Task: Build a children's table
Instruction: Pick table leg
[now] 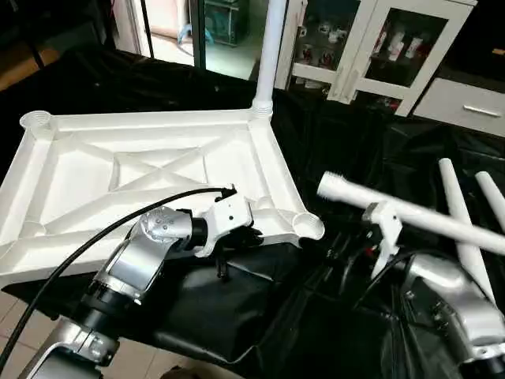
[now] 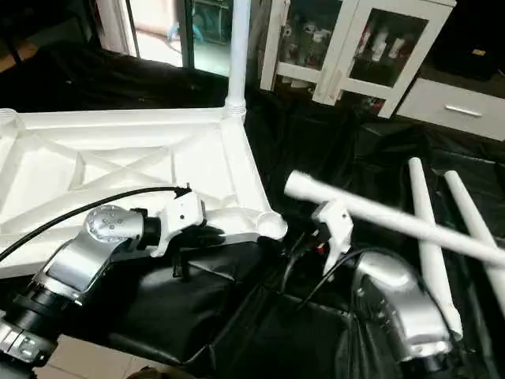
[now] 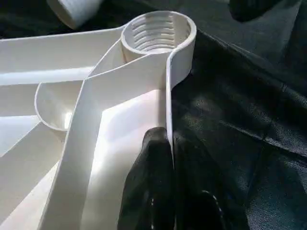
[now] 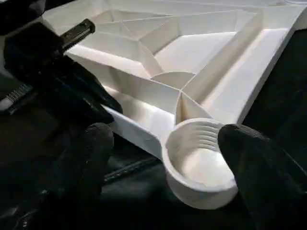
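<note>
Black-sheeted work table (image 1: 355, 158): crinkled dark sheet, glossy in the folds. On it lies the table top (image 1: 150, 178) upside down, white moulded plastic, square with a raised rim, X-ribs crossing the underside, a rounded socket at each visible corner.

Progress, judged: one leg (image 1: 268, 55) stands upright in the far corner socket, so one of four looks fitted. Far-left socket (image 1: 35, 122) empty. Near socket (image 4: 199, 160) empty, internal thread rings plain to see. Three legs seem left to mount.

Second leg (image 1: 410, 213): long tapered white tube, smooth, ribbed at its thick end, lying roughly level across the right gripper (image 1: 382, 230) with that end pointing toward the near socket, not yet in it. Two spare legs (image 1: 465, 225) lie side by side on the sheet, at the right.

Left gripper (image 3: 168, 182): black fingers pinched together on the rim wall of the top, just beside the near socket, apparently steadying it.

Right gripper: fingers stand wide apart in its wrist view, framing the near socket; whether they truly clamp the leg I cannot tell
</note>
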